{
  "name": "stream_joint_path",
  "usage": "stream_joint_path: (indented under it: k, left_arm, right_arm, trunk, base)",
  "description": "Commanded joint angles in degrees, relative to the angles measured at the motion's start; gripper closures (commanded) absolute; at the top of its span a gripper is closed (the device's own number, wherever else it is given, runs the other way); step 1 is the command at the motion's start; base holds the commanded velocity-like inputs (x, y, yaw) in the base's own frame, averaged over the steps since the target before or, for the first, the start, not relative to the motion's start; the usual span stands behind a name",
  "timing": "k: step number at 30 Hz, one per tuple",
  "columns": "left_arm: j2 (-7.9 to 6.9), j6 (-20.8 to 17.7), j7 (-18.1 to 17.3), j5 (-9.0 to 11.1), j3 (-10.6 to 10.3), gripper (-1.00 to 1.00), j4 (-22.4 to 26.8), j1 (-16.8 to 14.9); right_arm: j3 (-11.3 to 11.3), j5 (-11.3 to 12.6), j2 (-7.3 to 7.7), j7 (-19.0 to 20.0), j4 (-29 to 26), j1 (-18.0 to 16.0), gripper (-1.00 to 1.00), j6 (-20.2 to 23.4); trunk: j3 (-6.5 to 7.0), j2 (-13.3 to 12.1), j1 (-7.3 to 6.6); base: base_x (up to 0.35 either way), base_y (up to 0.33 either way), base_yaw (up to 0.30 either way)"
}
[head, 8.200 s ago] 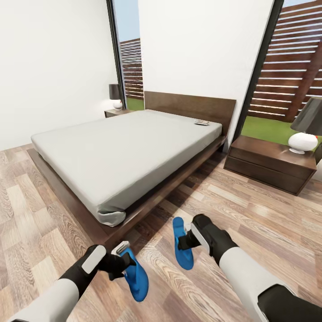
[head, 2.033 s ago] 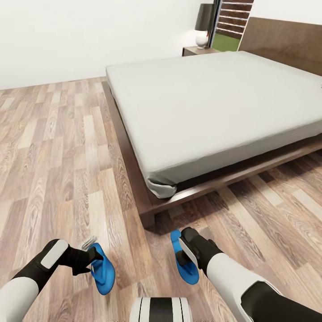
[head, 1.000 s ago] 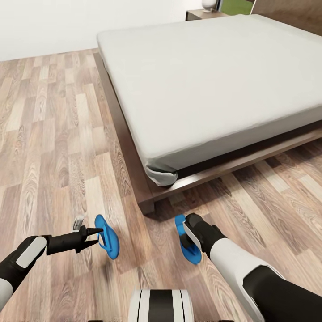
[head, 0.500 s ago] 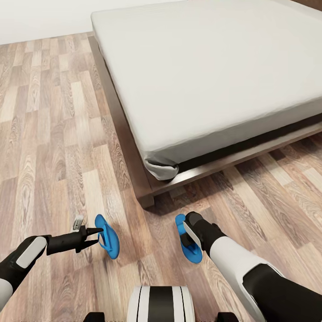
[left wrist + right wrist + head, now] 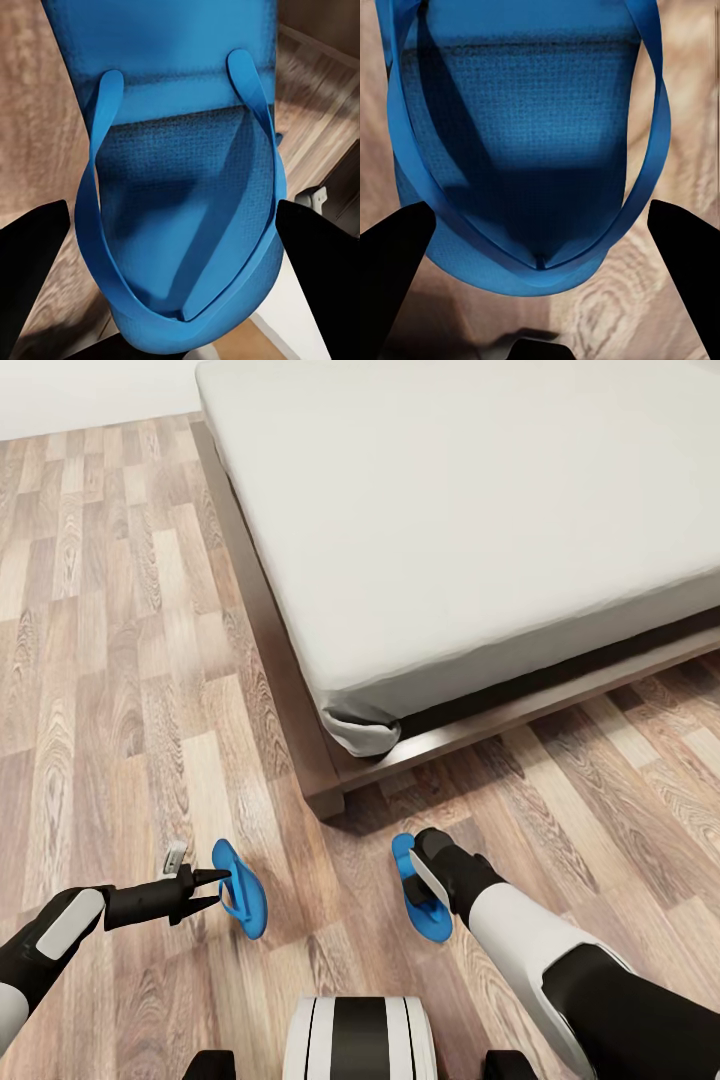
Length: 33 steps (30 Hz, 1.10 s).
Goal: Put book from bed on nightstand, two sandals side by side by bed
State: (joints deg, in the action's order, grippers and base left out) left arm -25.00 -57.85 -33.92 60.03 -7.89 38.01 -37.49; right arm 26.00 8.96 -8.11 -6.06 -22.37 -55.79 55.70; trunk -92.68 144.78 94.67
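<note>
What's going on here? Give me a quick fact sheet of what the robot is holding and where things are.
Left gripper: shut on left sandal, held off the floor
Right gripper: shut on right sandal
Sandals: apart, not yet set down
Bed: ahead, its corner nearest the sandals
Floor: wood planks
Book: not visible

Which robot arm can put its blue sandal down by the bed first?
Probably the right: the right gripper holds its sandal nearer the bed corner. The left gripper holds its sandal farther out.
</note>
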Motion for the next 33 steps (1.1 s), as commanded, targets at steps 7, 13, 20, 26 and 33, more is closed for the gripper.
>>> stream_joint_path:
  k: [7, 13, 20, 26, 33]
  left_arm:
    - [-0.05, 0.00, -0.41, -0.17, -0.20, 1.00, -0.04, -0.04]
    - [-0.06, 0.00, -0.38, -0.17, -0.20, 1.00, -0.04, -0.04]
    - [-0.05, 0.01, -0.37, -0.17, -0.21, 1.00, -0.04, -0.04]
    - [-0.05, 0.00, -0.37, -0.17, -0.20, 1.00, -0.04, -0.04]
    - [-0.05, -0.05, -0.37, -0.17, -0.20, 1.00, -0.04, -0.04]
  right_arm:
    - [0.39, 0.63, 0.03, -0.53, -0.05, -0.25, 1.00, 0.20]
    - [0.37, 0.67, 0.08, -0.53, -0.05, -0.30, 1.00, 0.20]
    - [0.37, 0.64, 0.09, -0.53, -0.05, -0.73, 1.00, 0.26]
    - [0.38, 0.70, 0.11, -0.53, -0.05, -1.31, 1.00, 1.57]
    - [0.40, 0.69, 0.10, -0.53, -0.05, -1.81, 1.00, 1.93]
  trunk:
    - [-0.03, 0.01, -0.01]
    - [-0.03, 0.01, -0.01]
    - [-0.25, 0.03, 0.02]
    - [-1.58, 0.11, 0.17]
    - [-2.47, 0.16, 0.28]
  base:
    - [0.000, 0.000, 0.000]
    - [0.000, 0.000, 0.000]
    - [0.000, 0.000, 0.000]
    - [0.000, 0.000, 0.000]
    - [0.000, 0.000, 0.000]
